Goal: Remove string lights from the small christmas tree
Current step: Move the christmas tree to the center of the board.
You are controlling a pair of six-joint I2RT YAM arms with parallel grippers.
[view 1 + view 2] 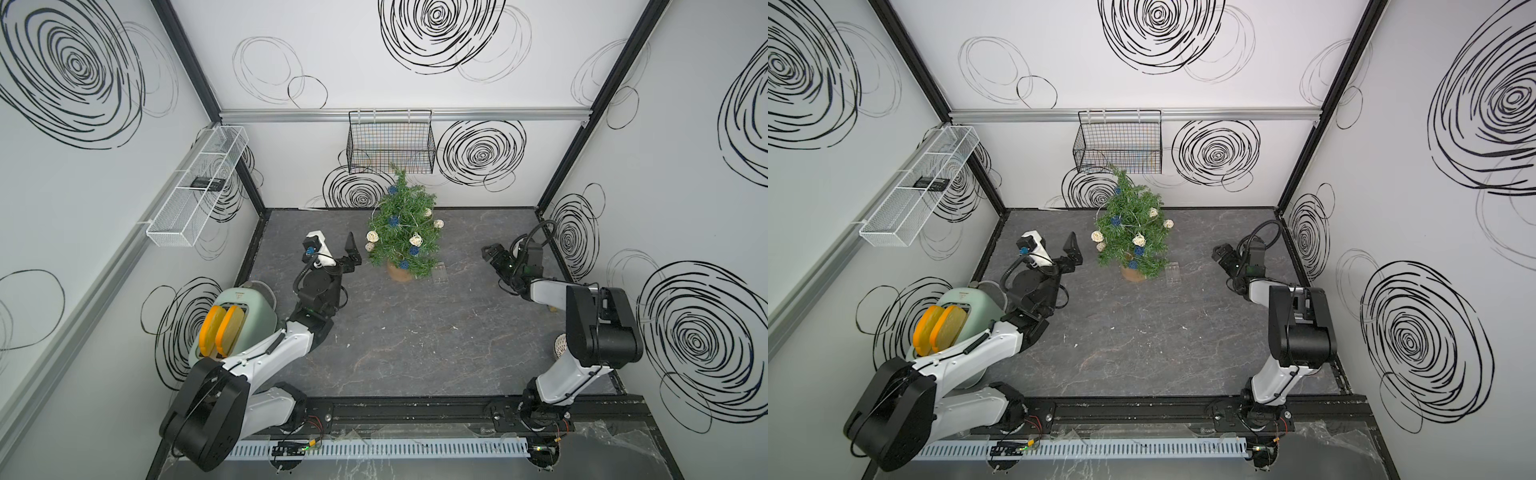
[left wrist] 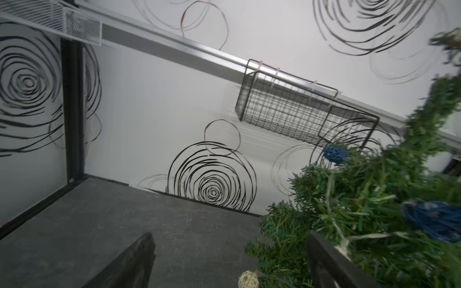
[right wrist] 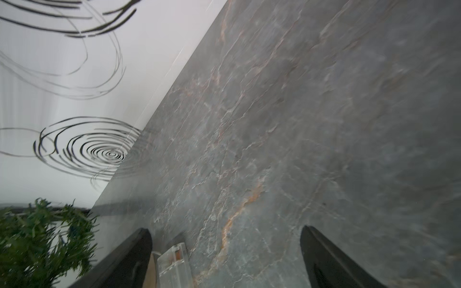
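I see the lights wound round the tree, with cream and blue balls scattered over its branches. The tree stands upright in its pot toward the back middle of the table. My left gripper sits just beside the higher branches, jaws spread wide, holding nothing. My right gripper is well apart on the other side, also wide and empty. A clear box lies just beside the pot.
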